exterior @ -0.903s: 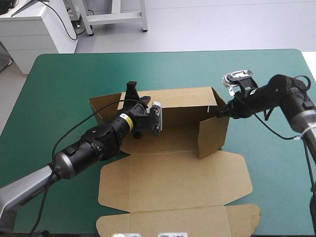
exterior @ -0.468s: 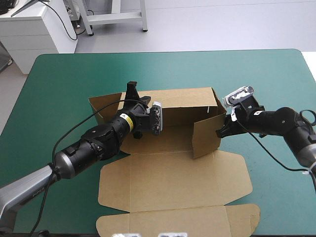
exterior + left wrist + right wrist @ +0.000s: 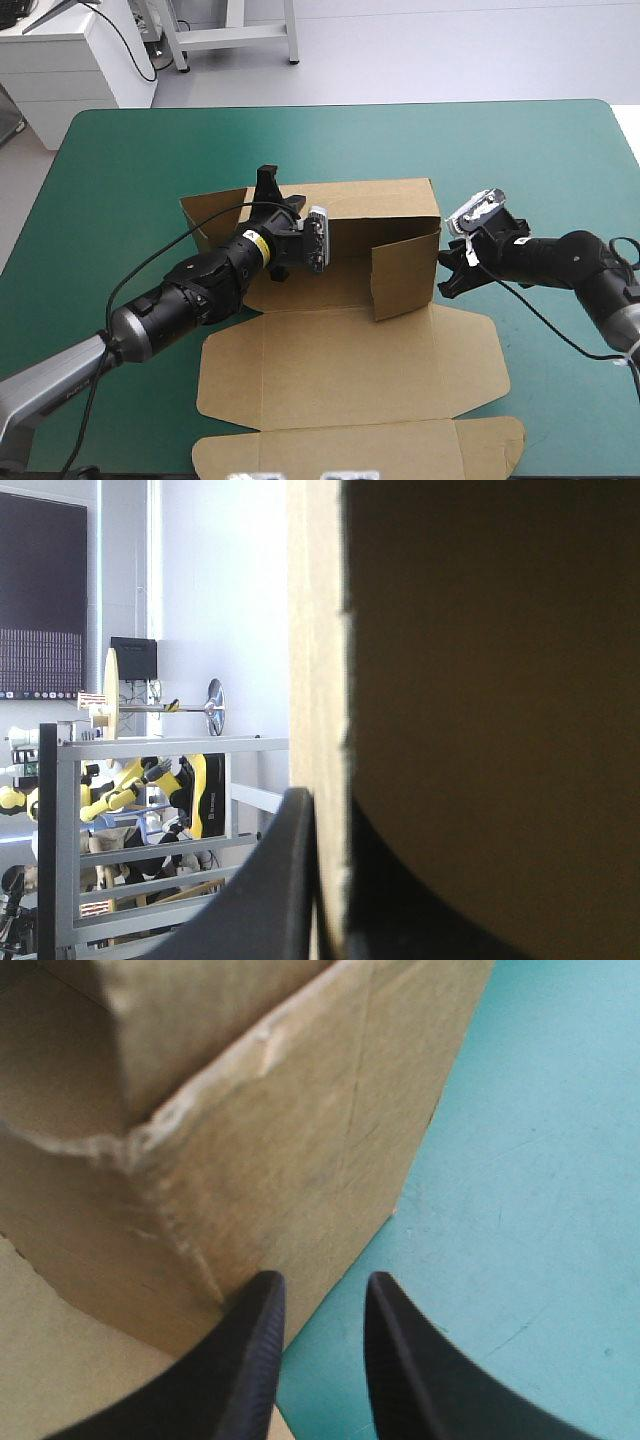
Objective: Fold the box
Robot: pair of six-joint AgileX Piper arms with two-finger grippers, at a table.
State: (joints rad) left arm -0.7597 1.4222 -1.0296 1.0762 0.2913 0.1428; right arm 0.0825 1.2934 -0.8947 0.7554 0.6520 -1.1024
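Swung further inward than just before, the right side wall (image 3: 405,282) of the brown box (image 3: 350,370) follows the right fingers (image 3: 245,1360), narrowly parted and empty. The box sits mid-bench (image 3: 150,160), lid flat. Its board looks light and stiff, best gripped at wall edges. The left wrist view shows the left fingers (image 3: 280,880) pinching the back wall (image 3: 370,205).

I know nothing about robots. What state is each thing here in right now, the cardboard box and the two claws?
box: half folded, back wall and right wall raised, lid flat on the table.
left gripper: shut on the back wall near its left end.
right gripper: open, holding nothing, just outside the right wall.
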